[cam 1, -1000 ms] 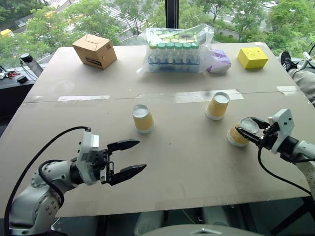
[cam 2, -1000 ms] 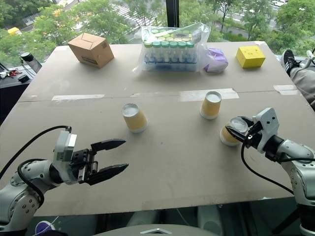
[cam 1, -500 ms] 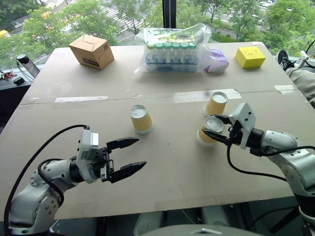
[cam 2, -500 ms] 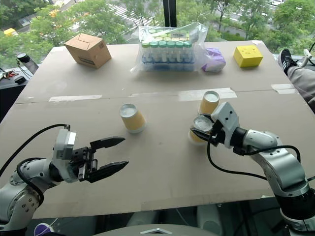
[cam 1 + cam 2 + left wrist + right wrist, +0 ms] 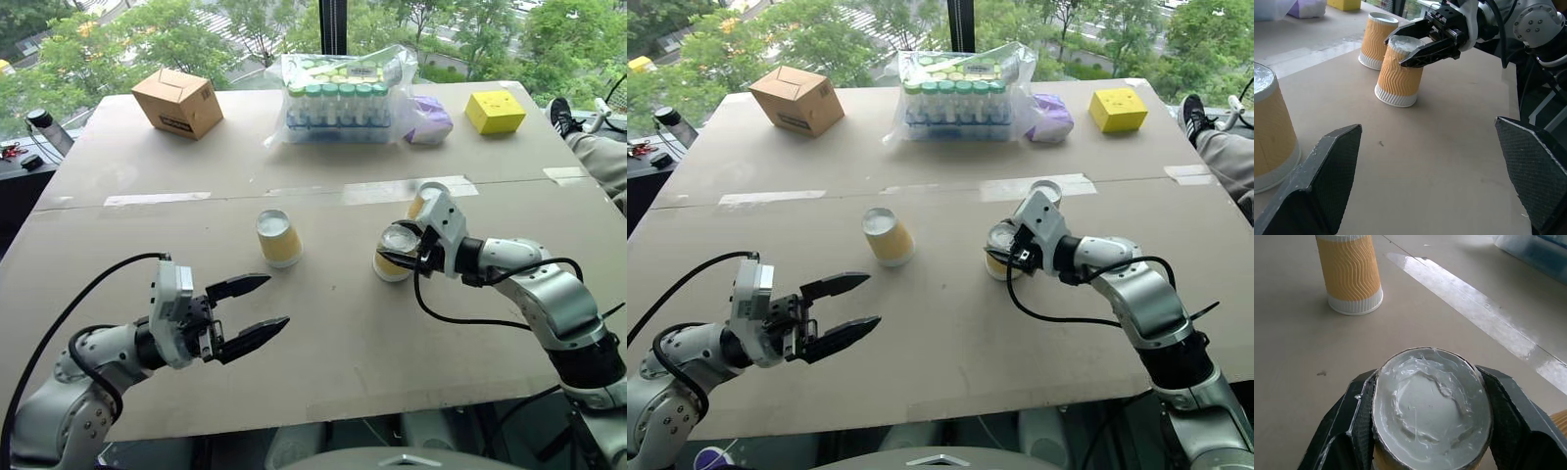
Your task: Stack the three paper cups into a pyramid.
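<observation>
Three mustard-yellow ribbed paper cups stand upside down on the tabletop. The left cup [image 5: 278, 238] stands alone near the middle. My right gripper [image 5: 402, 245] is shut on the top of a second cup [image 5: 392, 262], whose white rim is at the table surface. The third cup [image 5: 425, 200] is just behind it, partly hidden by the right hand. In the left wrist view the held cup [image 5: 1399, 71] and the third cup [image 5: 1377, 40] are close together but apart. My left gripper [image 5: 260, 305] is open and empty, in front of the left cup.
At the table's far side are a cardboard box [image 5: 182, 101], a bag of green-capped tubes [image 5: 343, 98], a purple packet [image 5: 433, 119] and a yellow box [image 5: 500, 111]. Tape strips [image 5: 392, 190] cross the middle. A person's leg [image 5: 600, 147] shows at the right edge.
My right gripper has carried its cup leftward from the table's right side to just in front of the third cup. The left gripper stays open in place.
</observation>
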### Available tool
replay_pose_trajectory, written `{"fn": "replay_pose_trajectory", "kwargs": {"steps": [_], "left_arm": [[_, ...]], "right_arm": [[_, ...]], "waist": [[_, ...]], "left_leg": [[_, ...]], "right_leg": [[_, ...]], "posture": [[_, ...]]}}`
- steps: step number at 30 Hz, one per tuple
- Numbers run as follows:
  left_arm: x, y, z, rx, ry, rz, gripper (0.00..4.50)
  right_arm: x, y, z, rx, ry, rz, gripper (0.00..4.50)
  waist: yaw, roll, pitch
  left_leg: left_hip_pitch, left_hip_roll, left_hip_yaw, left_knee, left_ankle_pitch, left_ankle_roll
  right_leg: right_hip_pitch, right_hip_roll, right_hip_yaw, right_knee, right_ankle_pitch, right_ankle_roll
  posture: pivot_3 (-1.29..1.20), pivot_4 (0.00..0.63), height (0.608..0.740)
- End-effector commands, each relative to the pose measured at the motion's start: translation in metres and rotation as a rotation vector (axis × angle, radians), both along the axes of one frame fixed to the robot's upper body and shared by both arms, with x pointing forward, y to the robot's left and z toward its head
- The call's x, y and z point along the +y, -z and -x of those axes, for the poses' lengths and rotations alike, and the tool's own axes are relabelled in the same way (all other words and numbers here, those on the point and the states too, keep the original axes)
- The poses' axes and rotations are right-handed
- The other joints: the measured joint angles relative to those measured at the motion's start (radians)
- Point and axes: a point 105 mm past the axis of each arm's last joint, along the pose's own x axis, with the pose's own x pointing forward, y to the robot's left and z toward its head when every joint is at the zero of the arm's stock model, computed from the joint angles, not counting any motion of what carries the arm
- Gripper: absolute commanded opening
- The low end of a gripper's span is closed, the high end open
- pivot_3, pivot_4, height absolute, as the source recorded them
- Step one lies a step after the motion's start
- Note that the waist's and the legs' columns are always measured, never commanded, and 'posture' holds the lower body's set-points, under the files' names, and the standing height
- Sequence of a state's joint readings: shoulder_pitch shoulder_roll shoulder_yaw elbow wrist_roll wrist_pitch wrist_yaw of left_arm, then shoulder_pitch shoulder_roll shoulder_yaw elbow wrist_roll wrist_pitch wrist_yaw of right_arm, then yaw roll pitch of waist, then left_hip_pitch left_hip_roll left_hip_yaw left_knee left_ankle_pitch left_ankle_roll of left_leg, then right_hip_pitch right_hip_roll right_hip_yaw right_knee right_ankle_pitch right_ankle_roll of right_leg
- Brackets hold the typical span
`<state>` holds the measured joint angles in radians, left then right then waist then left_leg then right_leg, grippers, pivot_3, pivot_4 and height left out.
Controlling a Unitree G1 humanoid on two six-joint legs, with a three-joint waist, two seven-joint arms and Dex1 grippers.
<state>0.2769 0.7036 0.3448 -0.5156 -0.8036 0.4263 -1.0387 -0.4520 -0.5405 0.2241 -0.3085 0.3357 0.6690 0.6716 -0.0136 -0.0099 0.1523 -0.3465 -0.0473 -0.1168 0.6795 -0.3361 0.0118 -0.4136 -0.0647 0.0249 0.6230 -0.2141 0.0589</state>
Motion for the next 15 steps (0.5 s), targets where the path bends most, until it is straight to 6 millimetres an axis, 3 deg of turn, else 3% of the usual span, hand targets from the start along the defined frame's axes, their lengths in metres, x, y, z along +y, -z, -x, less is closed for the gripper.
{"fn": "replay_pose_trajectory", "kwargs": {"steps": [1, 3, 6, 10, 15], "left_arm": [[0.0, -0.011, -0.004, -0.045, -0.04, 0.009, 4.5], [0.005, -0.01, -0.011, -0.051, -0.095, -0.001, 4.5], [0.014, -0.008, -0.023, -0.035, -0.151, -0.001, 4.5], [0.024, -0.01, -0.049, -0.039, -0.224, -0.027, 4.5], [0.026, -0.013, -0.079, -0.078, -0.251, -0.086, 4.5]], "right_arm": [[0.002, -0.012, -0.003, -0.049, -0.018, -0.01, 3.5], [0.002, -0.015, -0.003, -0.064, -0.023, -0.013, 4.44], [0.001, -0.034, 0.006, -0.108, -0.075, -0.065, 4.44], [-0.003, -0.062, 0.034, -0.17, -0.211, -0.166, 4.44], [-0.02, -0.072, 0.07, -0.167, -0.307, -0.229, 4.44]], "waist": [[0.001, 0.0, 0.0], [0.003, 0.0, 0.0], [0.002, 0.0, 0.0], [0.007, 0.001, 0.001], [0.004, 0.0, 0.001]], "left_leg": [[0.0, 0.0, 0.0, 0.0, 0.0, 0.0], [0.0, 0.0, -0.001, 0.0, 0.0, 0.0], [0.0, 0.0, -0.001, -0.001, 0.0, 0.0], [0.0, 0.0, -0.002, -0.001, 0.0, 0.0], [-0.001, -0.001, -0.002, -0.001, 0.0, 0.0]], "right_leg": [[0.0, 0.0, 0.0, 0.0, 0.0, 0.0], [0.0, 0.0, -0.001, 0.0, 0.0, 0.0], [0.0, 0.0, -0.001, 0.0, 0.0, 0.0], [0.0, 0.0, -0.002, 0.0, 0.0, 0.0], [0.0, 0.0, -0.002, -0.001, 0.0, 0.0]], "posture": [[0.0, 0.15, 0.74], [0.0, 0.15, 0.74], [0.0, 0.15, 0.74], [0.0, 0.15, 0.74], [0.0, 0.15, 0.74]]}}
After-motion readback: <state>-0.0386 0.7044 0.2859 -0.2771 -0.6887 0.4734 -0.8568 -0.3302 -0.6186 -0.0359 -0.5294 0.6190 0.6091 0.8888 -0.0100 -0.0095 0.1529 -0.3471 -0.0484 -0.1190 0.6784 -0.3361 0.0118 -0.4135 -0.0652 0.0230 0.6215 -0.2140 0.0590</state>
